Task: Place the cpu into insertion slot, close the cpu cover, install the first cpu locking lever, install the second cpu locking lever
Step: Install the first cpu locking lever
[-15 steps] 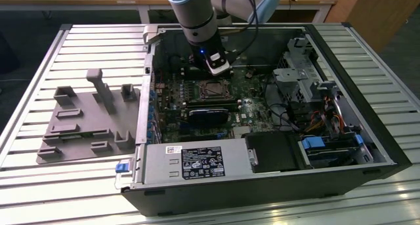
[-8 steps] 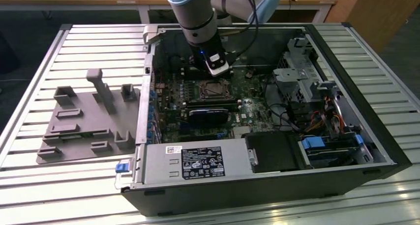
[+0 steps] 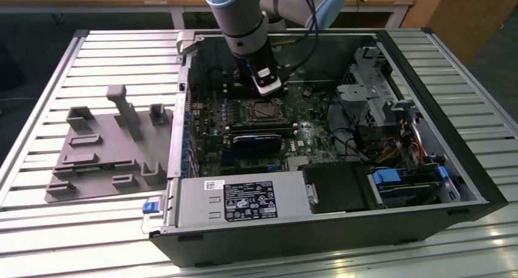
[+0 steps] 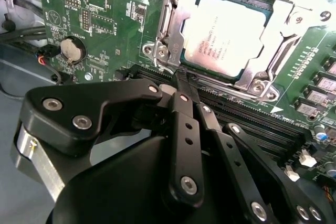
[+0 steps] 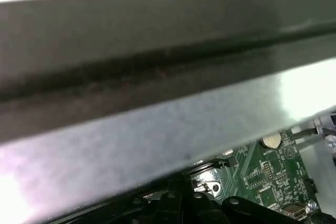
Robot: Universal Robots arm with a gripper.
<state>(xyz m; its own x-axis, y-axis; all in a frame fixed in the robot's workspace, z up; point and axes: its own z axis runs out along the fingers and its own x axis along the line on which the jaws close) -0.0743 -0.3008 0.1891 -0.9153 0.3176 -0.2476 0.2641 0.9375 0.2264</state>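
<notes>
End effector (image 4: 185, 76), fingers pinched narrow w/ nothing held, sits beside the shut cpu cover (image 4: 286, 22) over the cpu (image 4: 227, 29); lever work prob. wants slow, steady pressure.

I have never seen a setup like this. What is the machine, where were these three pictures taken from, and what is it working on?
This is one robot arm ending in a black gripper, reaching into an open black computer case that lies on a slatted metal table. The exterior view comes from a camera off the arm. Both wrist views come from cameras riding on the arm.

Beside the case, toward the exterior view's left, lies a grey moulded fixture tray. In the second wrist view, the small silver-grey square cpu sits in its socket on the green motherboard. The silvery metal cpu cover is down around it. The gripper is shut, holds nothing visible, and its tip is near the socket's edge.
</notes>
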